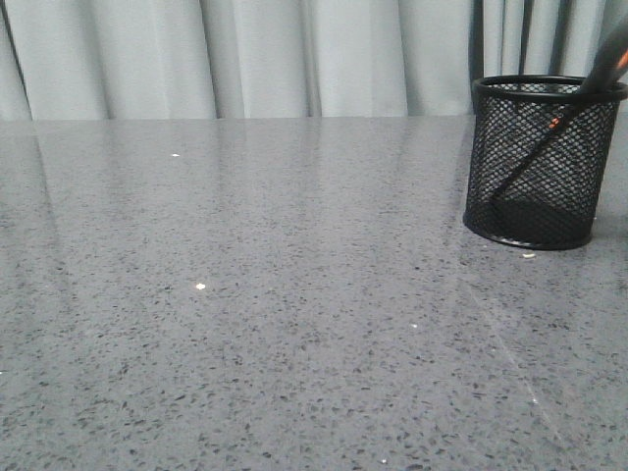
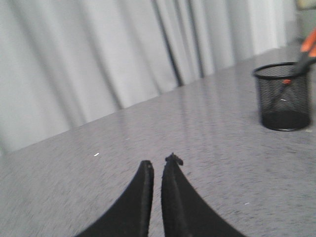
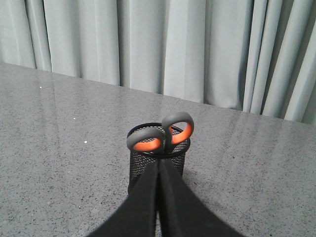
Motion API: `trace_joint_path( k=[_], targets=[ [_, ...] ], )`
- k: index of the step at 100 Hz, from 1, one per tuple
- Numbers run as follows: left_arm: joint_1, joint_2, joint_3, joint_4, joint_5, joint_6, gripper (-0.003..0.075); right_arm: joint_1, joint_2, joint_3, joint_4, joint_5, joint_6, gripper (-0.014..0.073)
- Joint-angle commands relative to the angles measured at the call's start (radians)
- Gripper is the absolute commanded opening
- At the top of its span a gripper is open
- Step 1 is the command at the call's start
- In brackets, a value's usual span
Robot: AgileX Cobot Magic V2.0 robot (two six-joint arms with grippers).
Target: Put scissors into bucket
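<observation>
Black wire-mesh cylindrical bucket [image 1: 538,162] stands upright on the speckled grey stone table [image 1: 245,324], far right side, pale pleated curtain [image 1: 245,54] behind. Dark grey scissors with orange-lined handle loops [image 3: 162,136] sit inside it, blades down, leaning, handles above the rim. Left gripper [image 2: 157,165]: fingers nearly together, a thin gap, holding nothing, well apart from bucket. Right gripper [image 3: 158,165]: fingers pressed together, empty, just in front of the bucket.

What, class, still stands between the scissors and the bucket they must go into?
Nothing visible does. The scissors already stand inside the bucket, blades down and handles above the rim. The right hand sits just before it, fingers together.
</observation>
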Motion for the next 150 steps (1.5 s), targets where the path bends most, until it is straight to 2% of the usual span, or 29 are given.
trace_joint_path(
  k=[1,9,17,37,68,134,141,150],
  targets=[
    [0.094,-0.045,0.064,-0.092,-0.145,-0.011,0.0022,0.002,0.013,-0.020,0.012,-0.081,-0.007,-0.0045],
    [0.164,-0.100,0.135,-0.146,-0.130,-0.014,0.0022,0.002,0.013,-0.020,0.012,-0.081,-0.007,-0.0045],
    [0.228,-0.145,0.125,-0.153,0.074,-0.014,0.0022,0.002,0.013,-0.020,0.012,-0.081,-0.007,-0.0045],
    [0.345,-0.189,0.130,-0.162,0.348,-0.014,0.0022,0.002,0.013,-0.020,0.012,-0.079,-0.007,-0.0045],
    [0.465,-0.221,0.130,-0.179,0.359,-0.014,0.0022,0.002,0.013,-0.020,0.012,-0.079,-0.007,-0.0045],
    [0.465,-0.221,0.130,-0.179,0.359,-0.012,0.0022,0.002,0.013,-0.020,0.012,-0.079,-0.007,-0.0045],
    [0.465,-0.221,0.130,-0.179,0.359,-0.012,0.0022,-0.010,0.013,0.005,-0.065,-0.096,-0.001,-0.0045],
    [0.465,-0.221,0.130,-0.179,0.359,-0.012,0.0022,-0.063,0.013,0.078,-0.140,-0.227,0.137,-0.0045]
  ],
)
